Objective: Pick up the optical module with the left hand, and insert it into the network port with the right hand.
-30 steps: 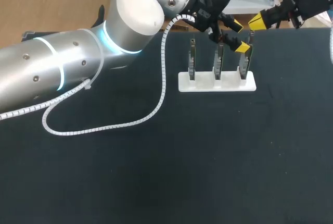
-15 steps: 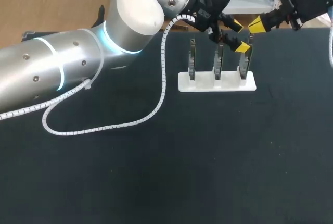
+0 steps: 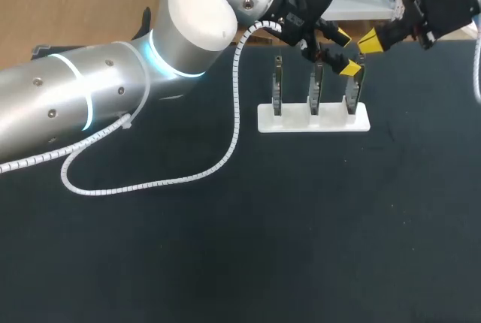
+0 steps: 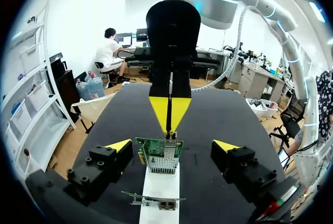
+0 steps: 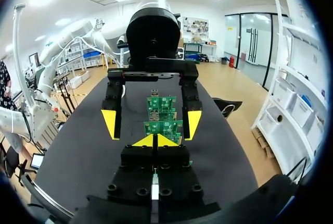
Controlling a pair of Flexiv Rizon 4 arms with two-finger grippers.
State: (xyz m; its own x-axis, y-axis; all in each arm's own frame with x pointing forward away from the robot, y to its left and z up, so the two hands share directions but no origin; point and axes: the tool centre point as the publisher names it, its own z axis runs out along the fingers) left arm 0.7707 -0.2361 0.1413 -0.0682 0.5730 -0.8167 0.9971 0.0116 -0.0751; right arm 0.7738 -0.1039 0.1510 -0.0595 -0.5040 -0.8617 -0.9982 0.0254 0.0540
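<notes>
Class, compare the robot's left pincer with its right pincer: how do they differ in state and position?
The left pincer is open; the right pincer has its yellow tips pressed together. The left pincer flanks the end circuit board of the white rack; the right pincer sits beyond that board, pointing at it. Both have yellow tips.

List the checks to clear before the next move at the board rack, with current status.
1. Left gripper open, straddling the green board without touching it: ok.
2. Right gripper tips closed together at that board's top edge: ok.
3. Optical module held in the right gripper: cannot tell.
4. Three boards upright in the white holder: ok.
5. Right tips lined up with the board's port: cannot tell.
</notes>
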